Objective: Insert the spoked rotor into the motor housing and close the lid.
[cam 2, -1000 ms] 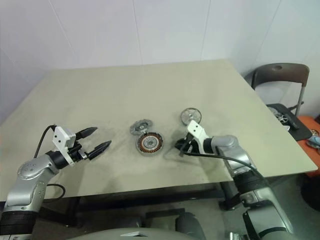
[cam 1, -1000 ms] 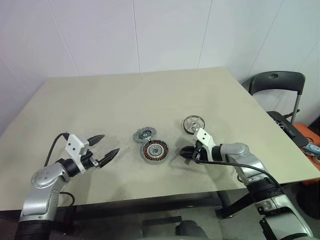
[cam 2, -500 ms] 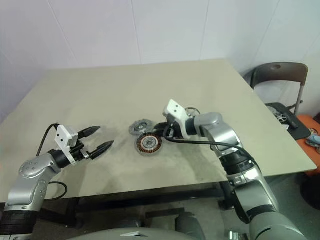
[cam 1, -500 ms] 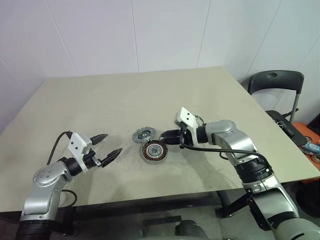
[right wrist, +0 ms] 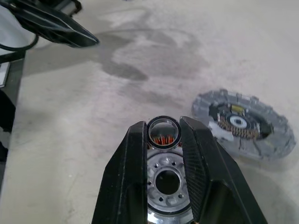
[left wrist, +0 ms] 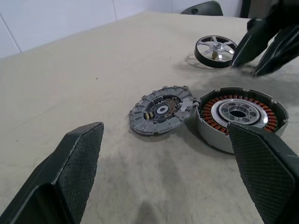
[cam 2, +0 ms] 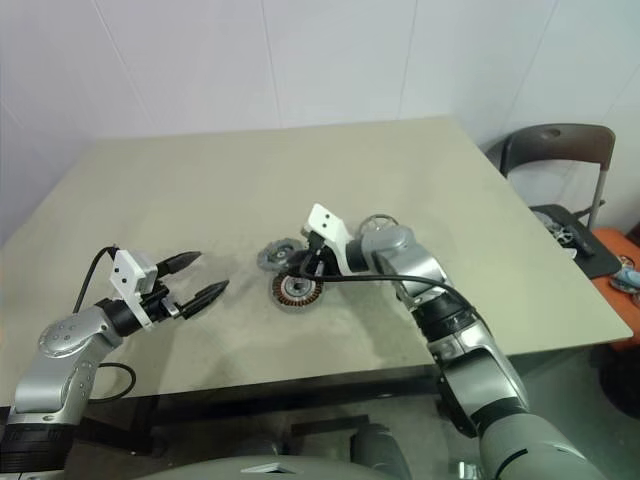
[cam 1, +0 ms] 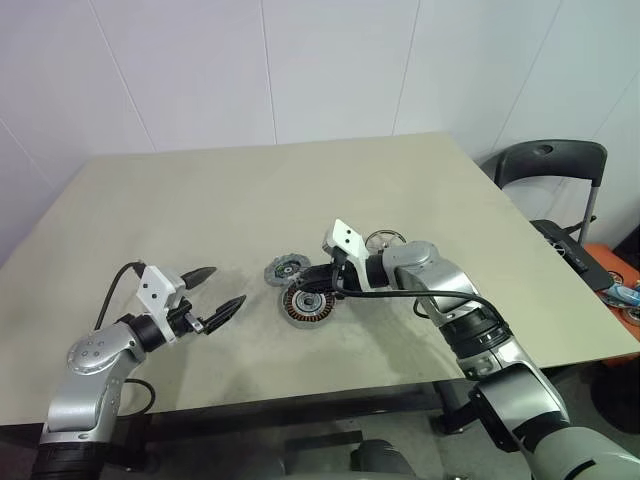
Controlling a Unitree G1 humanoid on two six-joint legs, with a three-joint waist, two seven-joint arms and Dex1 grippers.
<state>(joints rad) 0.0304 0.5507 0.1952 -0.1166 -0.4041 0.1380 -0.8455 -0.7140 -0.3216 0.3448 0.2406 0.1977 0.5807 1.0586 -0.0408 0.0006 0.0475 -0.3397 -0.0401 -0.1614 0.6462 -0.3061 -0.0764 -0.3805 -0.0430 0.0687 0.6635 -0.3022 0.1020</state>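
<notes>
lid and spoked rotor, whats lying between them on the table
Nothing rests on that bare stretch of table; in the left eye view the right gripper hangs between lid and spoked rotor.

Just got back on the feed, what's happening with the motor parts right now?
The right gripper holds a small ring between its fingers just above the motor housing. The spoked rotor lies untouched on the table beyond it, not yet inserted. The lid lies close beside the housing. The left gripper hovers open off to the side.
</notes>
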